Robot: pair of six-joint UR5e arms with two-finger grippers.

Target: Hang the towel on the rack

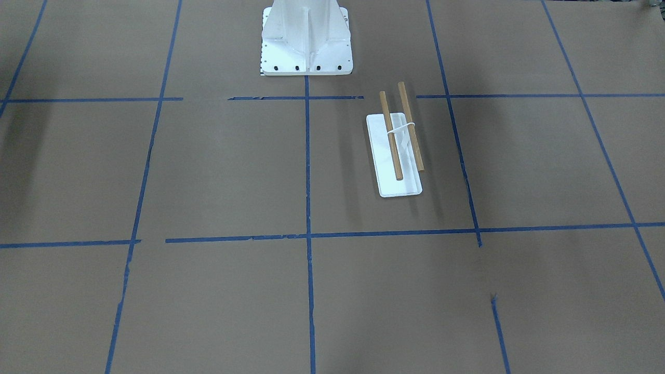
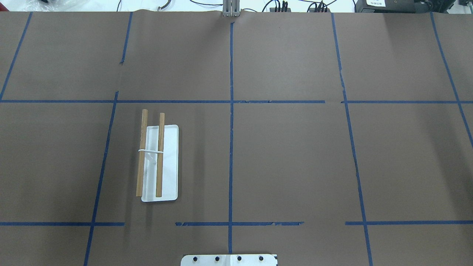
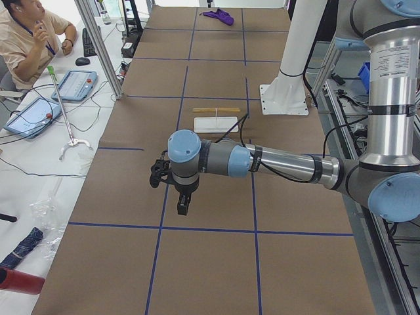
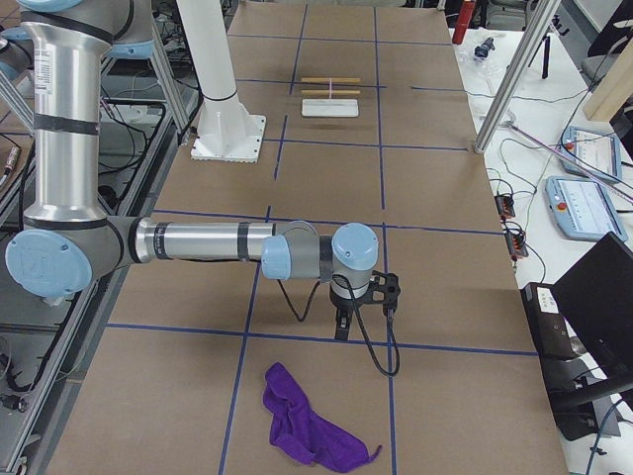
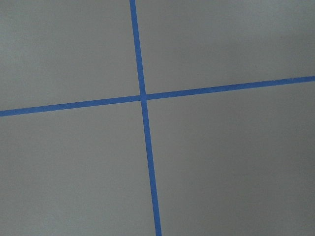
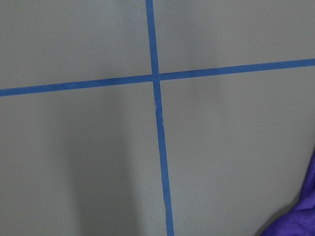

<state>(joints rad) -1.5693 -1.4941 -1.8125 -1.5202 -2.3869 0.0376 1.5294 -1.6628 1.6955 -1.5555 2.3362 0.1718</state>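
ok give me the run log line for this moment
stage: not started | towel: crumpled on table, unheld | rack: bare | left gripper: above table, jaws unclear | right gripper: near towel, jaws unclear

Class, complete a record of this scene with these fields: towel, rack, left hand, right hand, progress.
towel: purple, crumpled on the table, robot's right end
rack: white base, two wooden rods, nothing hung on it
left hand: above bare table; open or shut unclear
right hand: above table near towel, not touching; unclear likewise
progress: towel not yet hung
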